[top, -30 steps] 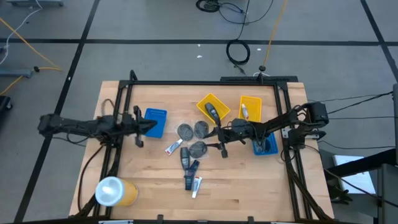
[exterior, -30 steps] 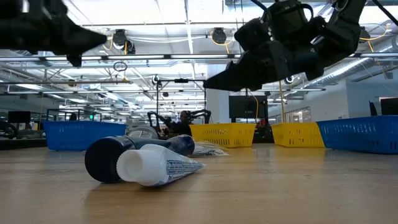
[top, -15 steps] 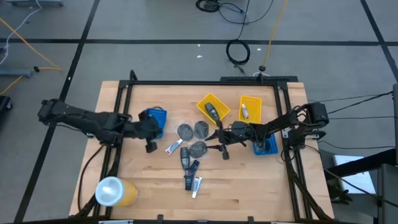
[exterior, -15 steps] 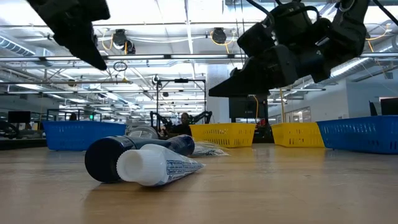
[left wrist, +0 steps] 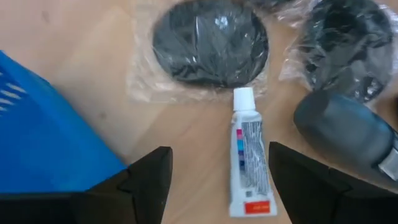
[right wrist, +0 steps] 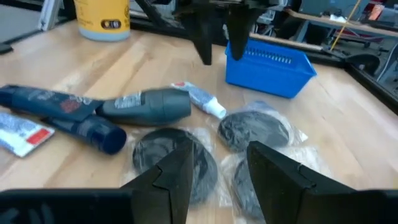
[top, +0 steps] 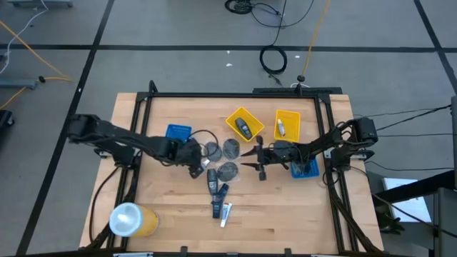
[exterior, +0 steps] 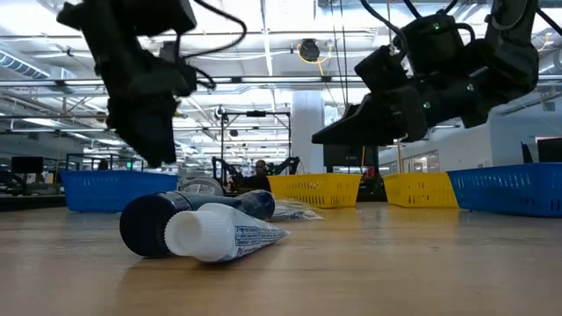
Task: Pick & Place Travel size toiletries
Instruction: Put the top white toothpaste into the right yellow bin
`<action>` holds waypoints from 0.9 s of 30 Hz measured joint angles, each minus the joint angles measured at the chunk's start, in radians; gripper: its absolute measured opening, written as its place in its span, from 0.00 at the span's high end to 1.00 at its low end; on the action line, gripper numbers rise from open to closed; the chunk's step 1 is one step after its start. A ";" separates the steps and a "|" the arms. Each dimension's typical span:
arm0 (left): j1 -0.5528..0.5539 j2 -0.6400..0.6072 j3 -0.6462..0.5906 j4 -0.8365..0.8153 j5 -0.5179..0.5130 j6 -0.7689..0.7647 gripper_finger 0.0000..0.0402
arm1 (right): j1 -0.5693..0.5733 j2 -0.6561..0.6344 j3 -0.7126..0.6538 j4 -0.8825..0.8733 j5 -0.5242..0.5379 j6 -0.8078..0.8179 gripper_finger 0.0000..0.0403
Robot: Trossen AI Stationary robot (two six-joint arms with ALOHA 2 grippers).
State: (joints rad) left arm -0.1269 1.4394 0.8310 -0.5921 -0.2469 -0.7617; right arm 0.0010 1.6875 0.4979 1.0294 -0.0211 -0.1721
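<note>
The toiletries lie loose mid-table: a silvery-white tube, three wrapped grey discs, dark bottles and a second tube. My left gripper hangs open, pointing down over the first tube, one finger on either side and clear of it. My right gripper hovers open just right of the discs, with nothing between its fingers. One dark bottle lies in a yellow tray and a tube in the other.
Two yellow trays stand at the far centre. One blue tray sits beside my left gripper, another under the right arm. An orange cup stands at the near left. Bare wood lies along the near edge.
My left gripper has swung from over the left blue tray toward the table's right and near edges, come down over the silvery-white tube, and opened. The toiletries have stayed where they were.
</note>
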 joint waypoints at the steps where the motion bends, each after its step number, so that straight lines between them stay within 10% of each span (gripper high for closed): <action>1: -0.003 0.020 0.000 0.011 0.008 -0.023 0.34 | 0.000 -0.001 -0.007 -0.001 0.005 0.000 0.65; 9: -0.043 0.108 0.000 -0.005 0.004 -0.160 0.43 | 0.034 -0.167 -0.114 -0.006 0.228 -0.018 0.65; 27: -0.048 0.115 -0.004 0.075 -0.046 -0.156 0.34 | 0.037 -0.261 -0.204 0.094 0.230 0.007 0.65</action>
State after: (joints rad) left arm -0.1753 1.5547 0.8272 -0.5170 -0.2932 -0.9177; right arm 0.0376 1.4261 0.2943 1.1238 0.2085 -0.1654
